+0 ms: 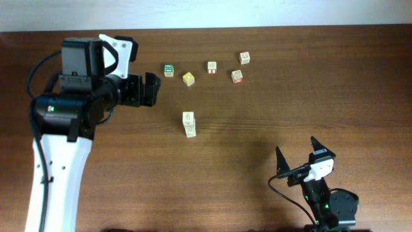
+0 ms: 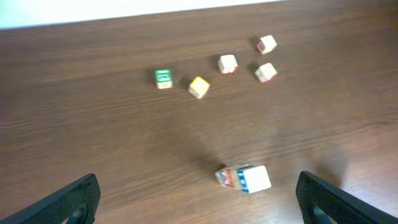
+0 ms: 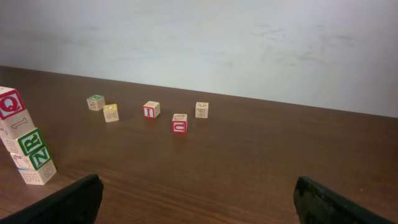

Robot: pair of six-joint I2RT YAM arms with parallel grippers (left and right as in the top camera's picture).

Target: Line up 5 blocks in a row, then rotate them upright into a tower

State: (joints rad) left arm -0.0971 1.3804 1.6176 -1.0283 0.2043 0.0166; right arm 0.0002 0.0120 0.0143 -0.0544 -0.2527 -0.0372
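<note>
Five loose cubes lay in a ragged row across the far part of the table [image 1: 322, 96] in the overhead view: a green-lettered cube [image 1: 168, 70], a yellow-faced cube [image 1: 188, 78], a red-printed block [image 1: 212, 67], a second red-printed block [image 1: 237, 76] and a pale block [image 1: 244, 58]. Each stood apart from its neighbours, which would leave room for fingers on either side of one for a turn. Nearer the middle stood a stack [image 1: 189, 124] of cubes, well apart from the row. The left end effector [image 1: 153, 90] hung just left of the green-lettered cube, jaws wide and nothing between them. The right end effector [image 1: 299, 154] sat at the near right of the table, also spread wide and empty, so by my reading no block was yet taken up for turning. The left wrist view looked down on the row and the stack, with a finger at each bottom corner, bare table between them and the stack just ahead. The stack's top face was blurred, with a hint of blue print. The right wrist view, low over the table, showed the row before the wall [image 3: 249, 37] and the stack at the left edge. It looked five high, with a red Q on top, green letters lower and a bluish cube at the foot. The task's remaining blocks probably sat in it.
</note>
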